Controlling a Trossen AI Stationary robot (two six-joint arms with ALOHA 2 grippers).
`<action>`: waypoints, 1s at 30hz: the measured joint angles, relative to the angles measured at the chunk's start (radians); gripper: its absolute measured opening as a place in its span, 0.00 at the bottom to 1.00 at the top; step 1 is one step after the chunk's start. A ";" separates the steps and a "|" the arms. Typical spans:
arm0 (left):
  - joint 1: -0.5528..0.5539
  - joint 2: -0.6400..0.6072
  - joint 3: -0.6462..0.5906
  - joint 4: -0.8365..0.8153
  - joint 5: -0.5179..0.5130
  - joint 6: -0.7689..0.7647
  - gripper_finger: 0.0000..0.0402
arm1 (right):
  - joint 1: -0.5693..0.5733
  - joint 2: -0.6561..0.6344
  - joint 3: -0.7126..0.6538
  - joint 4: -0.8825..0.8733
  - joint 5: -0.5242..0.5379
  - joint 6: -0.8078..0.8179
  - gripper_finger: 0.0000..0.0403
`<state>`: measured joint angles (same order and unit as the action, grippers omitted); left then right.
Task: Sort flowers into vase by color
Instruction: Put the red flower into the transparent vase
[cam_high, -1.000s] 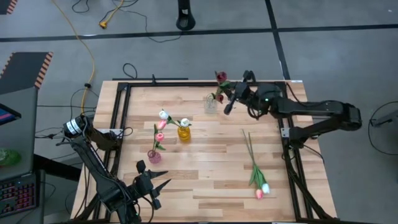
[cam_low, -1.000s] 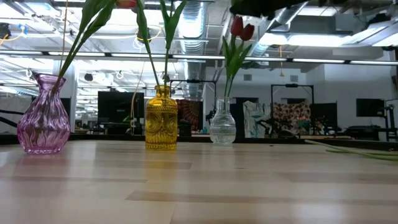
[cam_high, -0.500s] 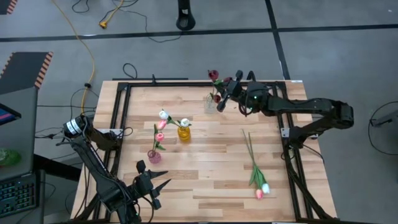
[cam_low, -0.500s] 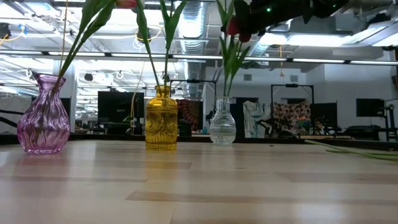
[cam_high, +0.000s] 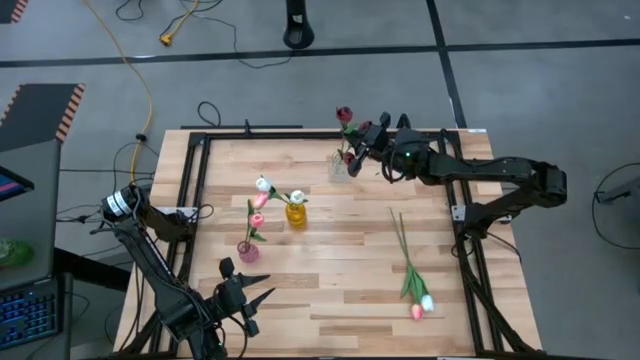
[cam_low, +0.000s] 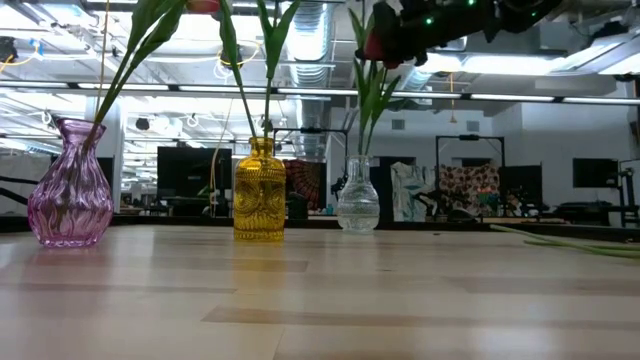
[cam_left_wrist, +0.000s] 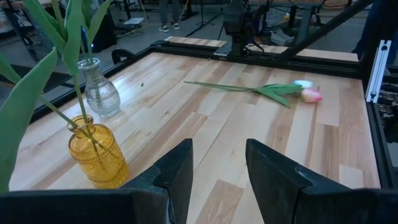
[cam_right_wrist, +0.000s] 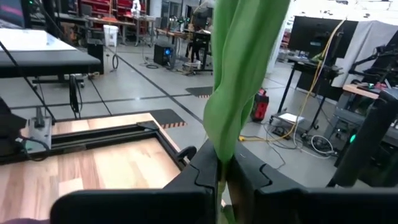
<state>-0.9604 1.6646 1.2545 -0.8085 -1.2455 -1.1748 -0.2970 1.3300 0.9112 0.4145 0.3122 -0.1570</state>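
My right gripper (cam_high: 366, 140) is shut on a dark red tulip (cam_high: 344, 115) just right of the clear vase (cam_high: 339, 166), which stands near the table's far edge. In the low view the gripper (cam_low: 402, 30) is high above that vase (cam_low: 357, 198), and green stems run down into its neck. A second dark red head (cam_high: 350, 156) shows at the vase. The yellow vase (cam_high: 296, 213) holds white tulips and the purple vase (cam_high: 248, 250) pink ones. A pink and a white tulip (cam_high: 412, 280) lie flat on the table's right. My left gripper (cam_high: 255, 290) waits open at the near-left corner. My right gripper pinches the tulip between its two fingers on the green stem and leaf (cam_right_wrist: 219, 176), below the head. The fingers come roughly level from the table's right, across the stem. The flower stands about upright, its leaf (cam_right_wrist: 239, 74) rising past the fingers; its lower end I cannot make out.
A black metal frame (cam_high: 195, 190) runs round the tabletop. Bare wood lies between the vases and the two loose tulips, and along the near edge. In the left wrist view the yellow vase (cam_left_wrist: 98, 155) stands close to my left gripper (cam_left_wrist: 217, 155).
My right gripper has moved toward the table's left and far edge, up to the clear vase, carrying the dark red tulip. The flower's head has shifted the same way, beyond the vase. The other flowers, the vases and my left arm have kept still.
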 joint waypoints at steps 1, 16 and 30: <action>0.000 0.000 0.000 0.000 0.000 0.000 0.34 | 0.000 0.000 0.000 -0.003 0.000 0.000 0.12; 0.000 0.000 0.000 0.000 0.001 0.003 0.34 | 0.003 0.000 0.000 -0.002 0.001 0.001 0.18; 0.000 0.000 0.000 -0.001 0.001 0.004 0.34 | 0.005 0.000 0.000 -0.002 0.004 0.034 0.46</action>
<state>-0.9600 1.6642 1.2545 -0.8093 -1.2449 -1.1706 -0.2924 1.3296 0.9115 0.4122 0.3164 -0.1226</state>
